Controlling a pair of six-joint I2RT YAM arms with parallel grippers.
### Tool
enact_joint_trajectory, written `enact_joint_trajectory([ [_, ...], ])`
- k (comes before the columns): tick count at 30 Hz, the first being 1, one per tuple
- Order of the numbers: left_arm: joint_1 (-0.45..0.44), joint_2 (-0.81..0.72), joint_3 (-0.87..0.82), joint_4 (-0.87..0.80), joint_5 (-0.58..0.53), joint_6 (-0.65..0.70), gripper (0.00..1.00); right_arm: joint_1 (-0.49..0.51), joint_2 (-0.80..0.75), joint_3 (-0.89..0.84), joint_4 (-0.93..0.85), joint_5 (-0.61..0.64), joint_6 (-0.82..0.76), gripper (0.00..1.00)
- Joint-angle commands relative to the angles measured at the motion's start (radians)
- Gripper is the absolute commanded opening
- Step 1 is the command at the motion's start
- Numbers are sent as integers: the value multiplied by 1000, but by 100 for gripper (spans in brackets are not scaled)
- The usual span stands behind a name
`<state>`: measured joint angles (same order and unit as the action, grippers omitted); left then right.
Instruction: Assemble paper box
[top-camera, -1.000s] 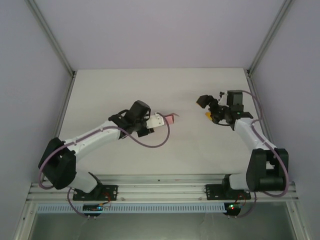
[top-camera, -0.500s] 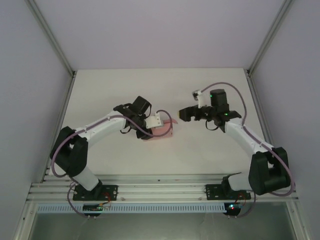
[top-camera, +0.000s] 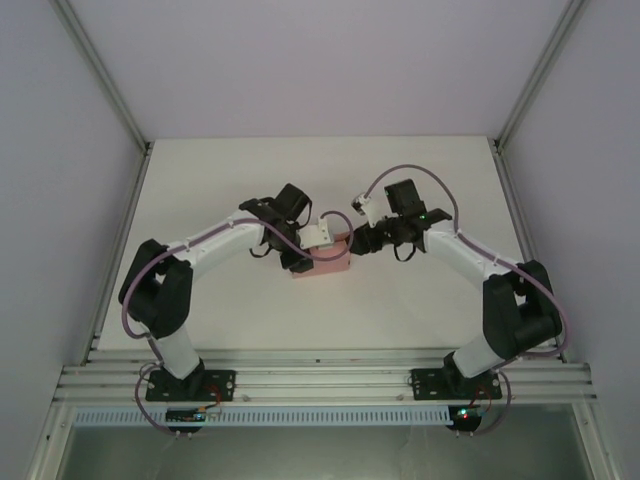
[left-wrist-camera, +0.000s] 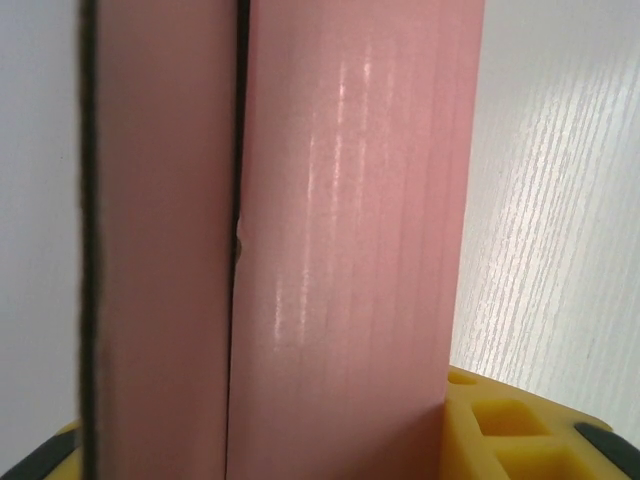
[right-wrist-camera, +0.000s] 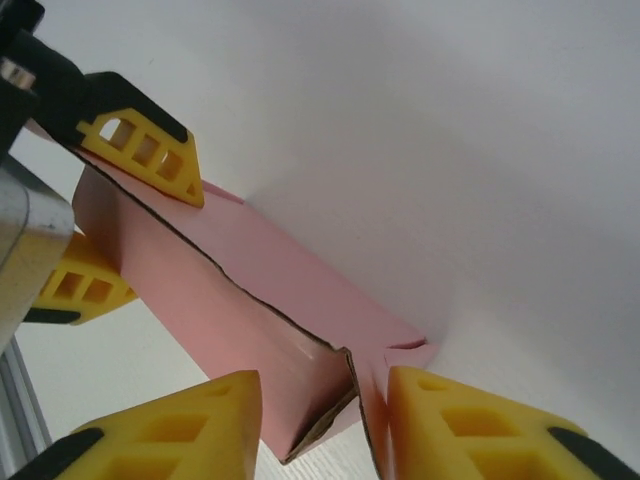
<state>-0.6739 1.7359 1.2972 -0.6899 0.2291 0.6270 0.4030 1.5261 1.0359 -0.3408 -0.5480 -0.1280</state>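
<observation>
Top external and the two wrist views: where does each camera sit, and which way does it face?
Top external: above and behind the arms, looking down at the table; left gripper and right gripper meet at the paper box.
Left wrist: looks along its fingers, close on the box's pink card.
Right wrist: its fingers straddle the box's end.
Shared: both wrist views show the left gripper's yellow fingers.

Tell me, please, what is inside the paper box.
Through the open end of the paper box, only its bare pink inner wall shows. Deeper inside is covered by its folded panels.
</observation>
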Motion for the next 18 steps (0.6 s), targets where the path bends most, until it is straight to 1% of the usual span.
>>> enact_joint_trajectory([
  [1, 6, 31, 2, -52, 22, 1, 40, 4, -1, 31, -36, 31, -12, 32],
  [3, 5, 28, -1, -51, 19, 1, 41, 4, -7, 32, -35, 40, 0, 25],
  [5, 5, 29, 2, -47, 15, -4, 41, 6, -8, 39, -40, 56, 34, 11],
  [7, 6, 31, 5, -43, 14, -7, 41, 8, -3, 55, -58, 66, 68, 4],
  [8, 6, 35, 7, -41, 11, -11, 42, 7, 0, 68, -76, 70, 102, 2],
  [10, 5, 40, 13, -41, 4, -18, 42, 8, 5, 100, -115, 62, 156, 0],
  [13, 6, 50, 26, -47, -4, -24, 42, 14, 8, 142, -174, 34, 259, 0],
  [15, 5, 56, 31, -48, -10, -29, 42, 15, 18, 183, -234, -32, 338, 0],
  [18, 5, 62, 37, -45, -17, -37, 42, 5, 46, 211, -285, -85, 422, 0],
])
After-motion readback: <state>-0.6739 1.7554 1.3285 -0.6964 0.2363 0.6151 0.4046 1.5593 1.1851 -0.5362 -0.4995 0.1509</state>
